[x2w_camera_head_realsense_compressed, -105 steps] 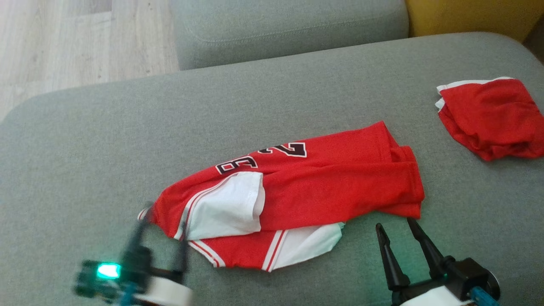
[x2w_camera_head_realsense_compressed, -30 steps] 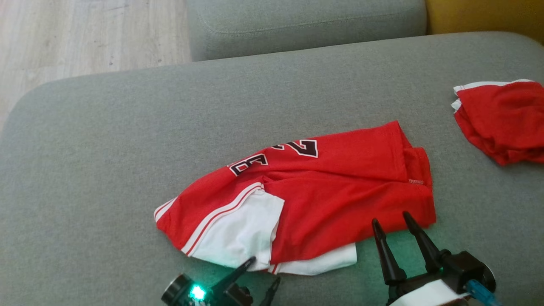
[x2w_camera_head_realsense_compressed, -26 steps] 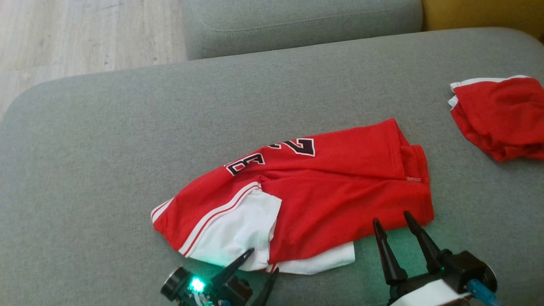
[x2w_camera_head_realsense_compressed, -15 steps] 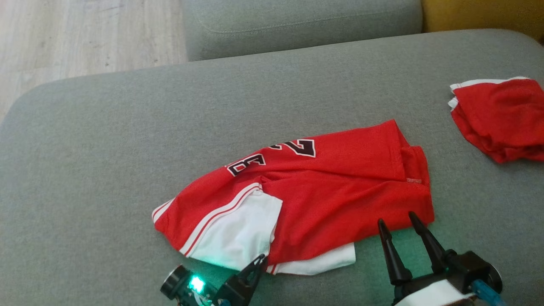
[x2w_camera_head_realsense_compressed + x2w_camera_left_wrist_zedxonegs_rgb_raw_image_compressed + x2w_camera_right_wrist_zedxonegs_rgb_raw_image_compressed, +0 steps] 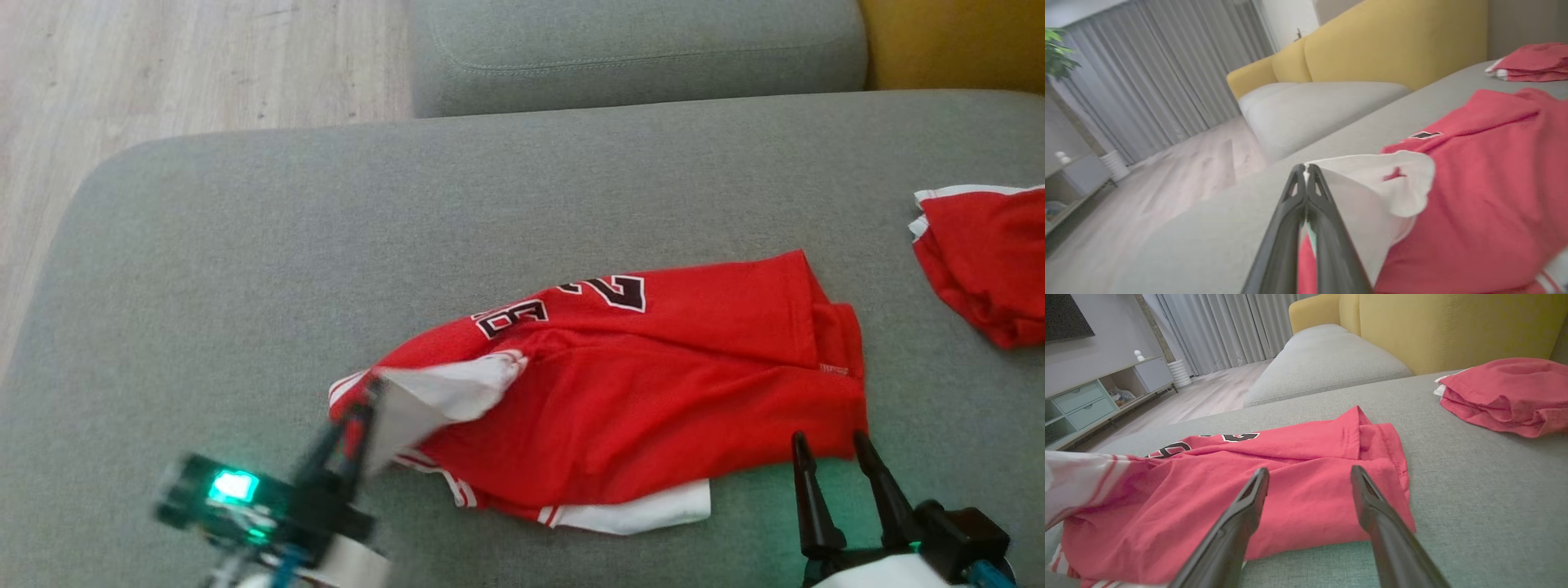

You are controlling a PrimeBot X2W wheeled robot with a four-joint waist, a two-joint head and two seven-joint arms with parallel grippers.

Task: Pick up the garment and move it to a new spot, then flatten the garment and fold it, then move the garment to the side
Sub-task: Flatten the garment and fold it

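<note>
Care is needed in the lift, I think, since the left end effector (image 5: 1305,169) is closed on only a white flap (image 5: 1372,175) of the red numbered jersey (image 5: 653,392) lying in the middle of the grey fabric sofa seat (image 5: 245,269), with the open right end effector (image 5: 829,437) at that seat's near side.

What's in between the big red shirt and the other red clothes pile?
Nothing but bare grey cushion lies between the shirt and the pile, seen in the head view.
</note>
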